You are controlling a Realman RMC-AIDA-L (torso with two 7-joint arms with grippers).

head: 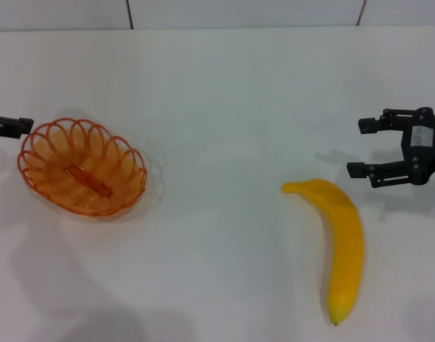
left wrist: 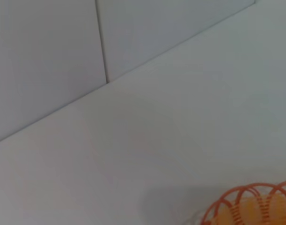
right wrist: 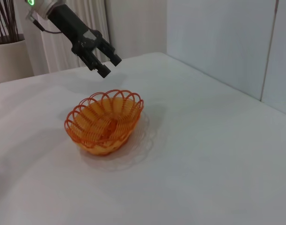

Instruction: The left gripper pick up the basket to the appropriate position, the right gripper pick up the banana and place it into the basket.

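The orange wire basket [head: 82, 168] sits empty on the white table at the left. Its scalloped rim also shows in the right wrist view [right wrist: 105, 122] and partly in the left wrist view [left wrist: 255, 204]. My left gripper [head: 18, 127] is at the far left edge, just beyond the basket's rim. Seen in the right wrist view, this left gripper [right wrist: 110, 65] hovers above the rim, open and holding nothing. The yellow banana [head: 339, 239] lies on the table at the right front. My right gripper [head: 361, 147] stands open just past the banana's stem end, not touching it.
The white table [head: 224, 107] ends at a panelled white wall [head: 245, 13] along the far edge. Off the table, a potted plant [right wrist: 7, 51] and curtains show behind the left arm.
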